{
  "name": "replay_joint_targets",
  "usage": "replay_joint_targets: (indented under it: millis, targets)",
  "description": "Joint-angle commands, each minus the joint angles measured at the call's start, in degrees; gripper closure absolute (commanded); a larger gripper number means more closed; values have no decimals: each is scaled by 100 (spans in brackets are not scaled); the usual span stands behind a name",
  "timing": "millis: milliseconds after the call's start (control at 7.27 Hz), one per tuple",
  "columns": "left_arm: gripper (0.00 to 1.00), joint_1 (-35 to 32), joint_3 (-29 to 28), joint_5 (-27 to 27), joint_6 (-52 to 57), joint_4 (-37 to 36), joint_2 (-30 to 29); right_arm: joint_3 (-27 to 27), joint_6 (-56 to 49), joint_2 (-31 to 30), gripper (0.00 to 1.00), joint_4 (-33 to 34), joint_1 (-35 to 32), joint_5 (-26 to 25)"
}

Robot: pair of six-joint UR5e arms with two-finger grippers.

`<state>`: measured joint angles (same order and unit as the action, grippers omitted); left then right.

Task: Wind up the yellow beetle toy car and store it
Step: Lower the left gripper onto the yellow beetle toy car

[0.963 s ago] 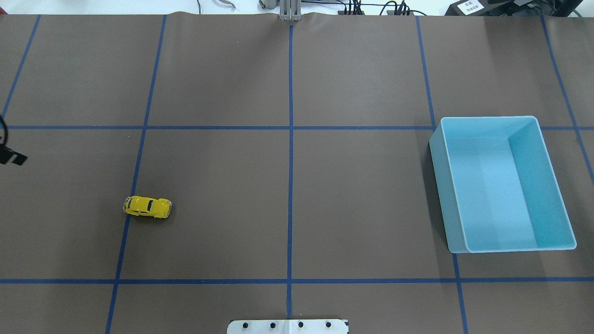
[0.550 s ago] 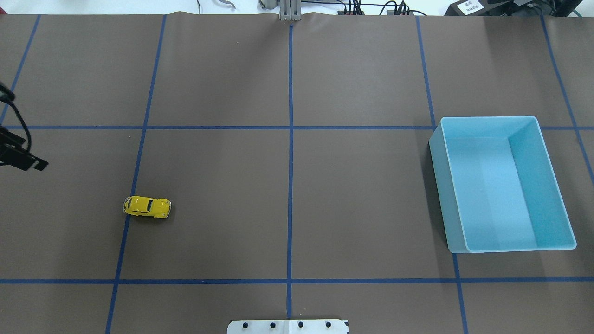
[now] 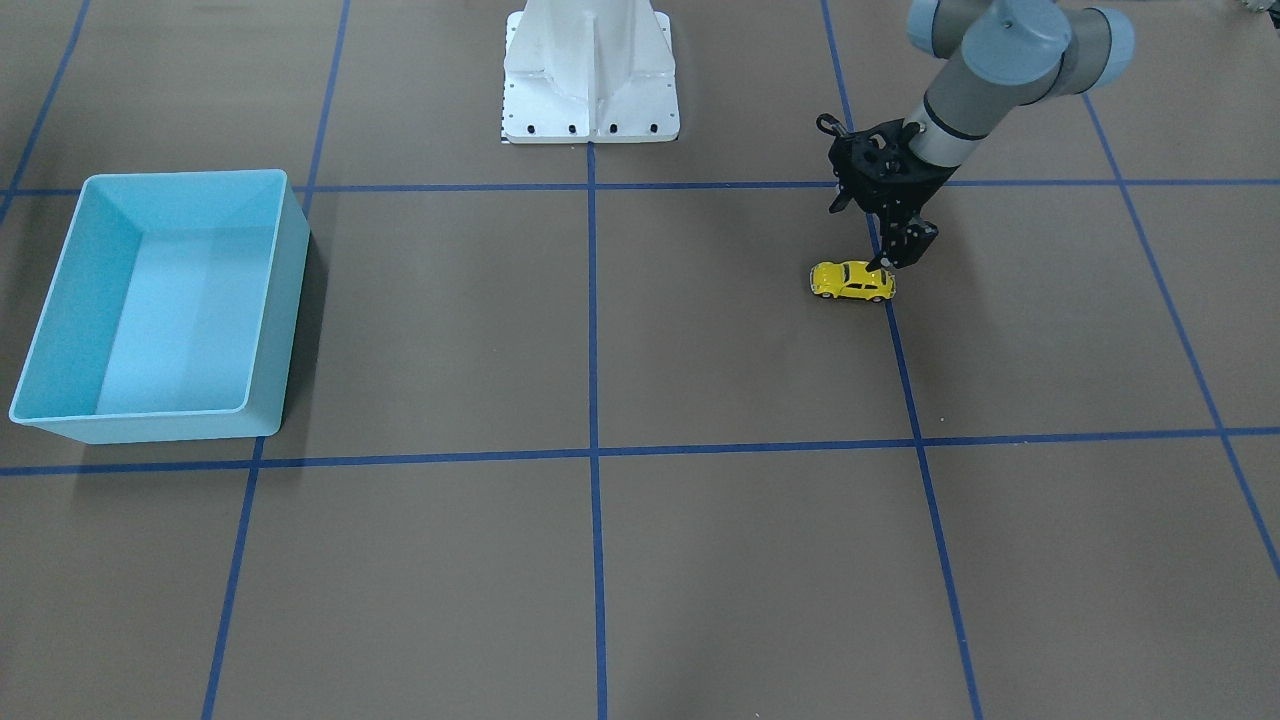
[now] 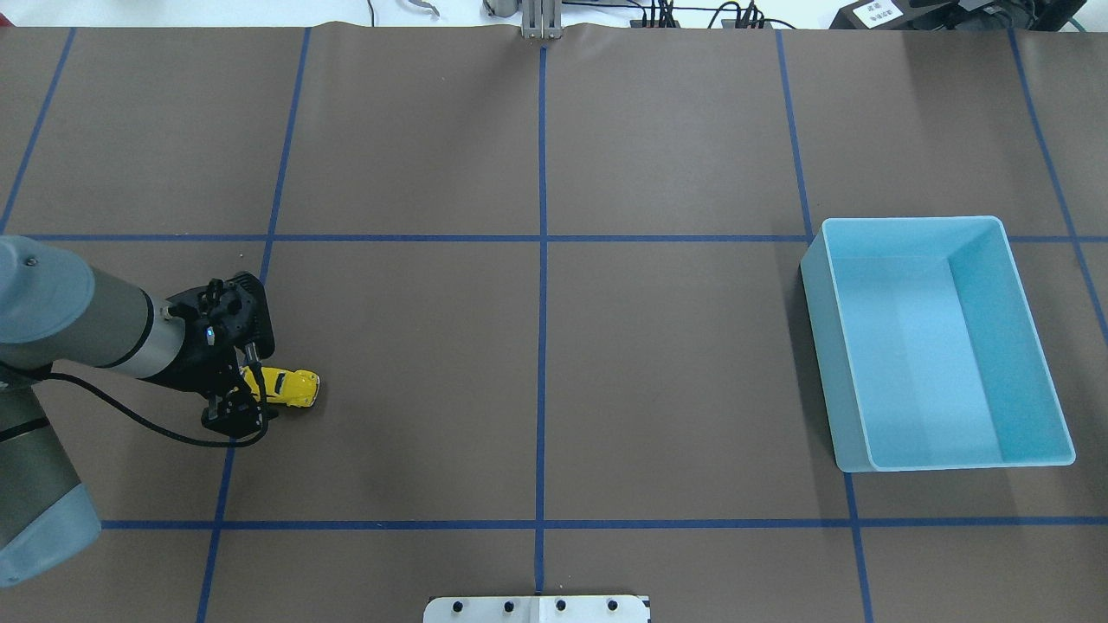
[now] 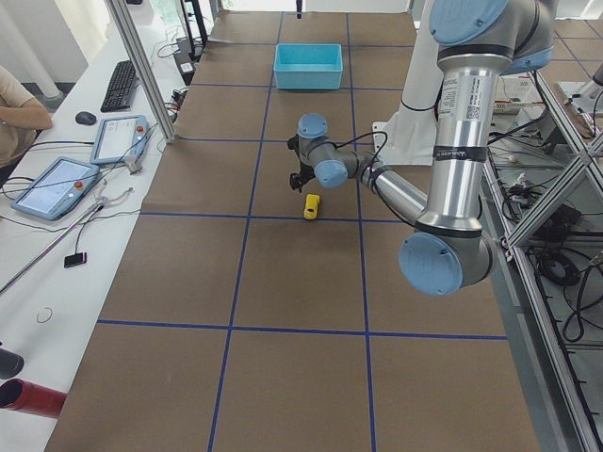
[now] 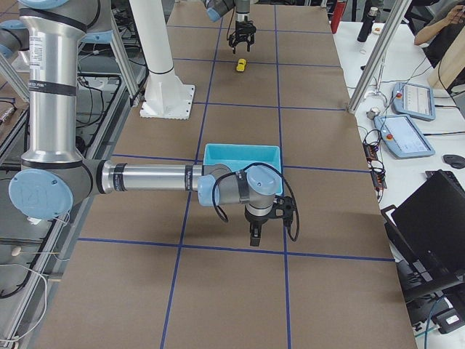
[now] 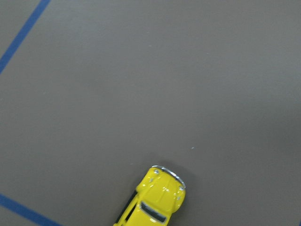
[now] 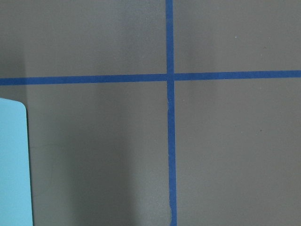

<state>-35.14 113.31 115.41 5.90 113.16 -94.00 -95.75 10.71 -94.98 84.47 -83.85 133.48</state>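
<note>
The yellow beetle toy car [image 4: 293, 387] stands on its wheels on the brown mat at the left, next to a blue tape line. It also shows in the front view [image 3: 852, 282] and at the bottom edge of the left wrist view [image 7: 153, 200]. My left gripper [image 4: 245, 394] hangs just over the car's rear end with its jaws apart and nothing in them; it also shows in the front view [image 3: 898, 255]. The light blue bin [image 4: 818, 346] stands empty at the right. My right gripper [image 6: 254, 238] shows only in the exterior right view, near the bin; it is empty, but I cannot tell whether its jaws are open or closed.
The robot's white base plate [image 3: 590, 80] stands at the table's middle on the robot's side. Blue tape lines divide the mat into squares. A tape crossing and a corner of the bin [image 8: 11, 165] show in the right wrist view.
My left arm has come in from the left edge and moved right until its gripper is over the car's rear. The car and the bin have not moved.
</note>
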Motion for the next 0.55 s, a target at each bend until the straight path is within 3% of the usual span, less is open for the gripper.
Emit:
replay_joint_targets:
  millis: [0, 413]
  targets:
    - [0, 113, -37, -273, 1681, -110, 153, 3, 2, -3, 0, -1, 0, 3]
    - [0, 113, -11, -413, 2373, -495, 58, 3, 2, -3, 0, -1, 0, 3]
